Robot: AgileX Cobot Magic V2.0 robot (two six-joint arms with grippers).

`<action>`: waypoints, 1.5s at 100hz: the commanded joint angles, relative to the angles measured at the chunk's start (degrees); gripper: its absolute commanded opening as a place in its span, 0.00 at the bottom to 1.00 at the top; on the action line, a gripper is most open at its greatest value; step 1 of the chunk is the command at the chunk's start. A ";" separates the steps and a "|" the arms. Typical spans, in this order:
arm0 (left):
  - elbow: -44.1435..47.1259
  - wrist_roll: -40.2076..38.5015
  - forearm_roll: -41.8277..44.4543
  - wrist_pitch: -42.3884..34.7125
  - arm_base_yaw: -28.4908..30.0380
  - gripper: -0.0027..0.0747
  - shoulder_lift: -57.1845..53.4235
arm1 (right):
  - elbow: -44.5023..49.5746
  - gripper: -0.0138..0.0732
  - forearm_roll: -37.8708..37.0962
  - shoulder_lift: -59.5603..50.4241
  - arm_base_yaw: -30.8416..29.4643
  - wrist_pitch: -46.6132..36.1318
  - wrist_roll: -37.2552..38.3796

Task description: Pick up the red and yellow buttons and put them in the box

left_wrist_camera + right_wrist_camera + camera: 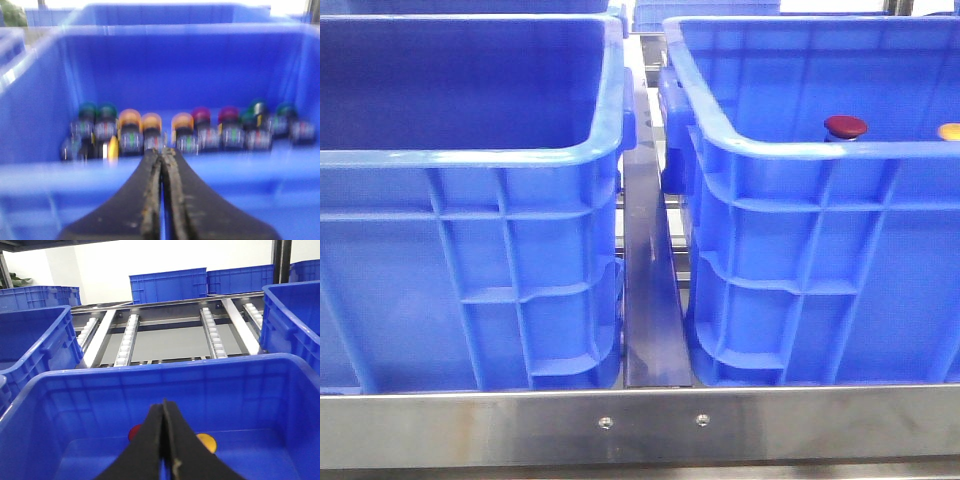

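A dark red button (846, 126) and a yellow button (950, 131) stand inside the right blue crate (790, 148), just behind its near rim. In the right wrist view my right gripper (163, 406) is shut and empty above a blue crate (150, 374), with the red button (134, 432) and the yellow button (208, 441) on the crate's floor, partly hidden by the fingers. My left gripper (162, 150) is shut and empty in front of another blue crate (165, 31) that holds a row of several green, yellow-orange (151, 122) and red (201, 114) buttons. Neither gripper shows in the front view.
A second blue crate (470, 155) stands at the left, its floor hidden. A steel rail (650, 270) runs between the crates, with a steel bar (640, 425) in front. Roller tracks (127, 337) and more blue crates (167, 285) lie beyond the right crate.
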 commanded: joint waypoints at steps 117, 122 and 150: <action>2.72 0.06 -0.54 -7.47 -0.32 0.01 -2.05 | -1.63 0.08 0.25 -0.22 -0.28 0.94 -0.66; 2.72 0.06 -0.54 -7.47 -0.32 0.01 -2.05 | -1.63 0.08 0.25 -0.22 -0.28 0.94 -0.66; 2.72 0.06 -0.54 -7.47 -0.32 0.01 -2.05 | -1.63 0.08 0.25 -0.22 -0.28 0.65 -0.66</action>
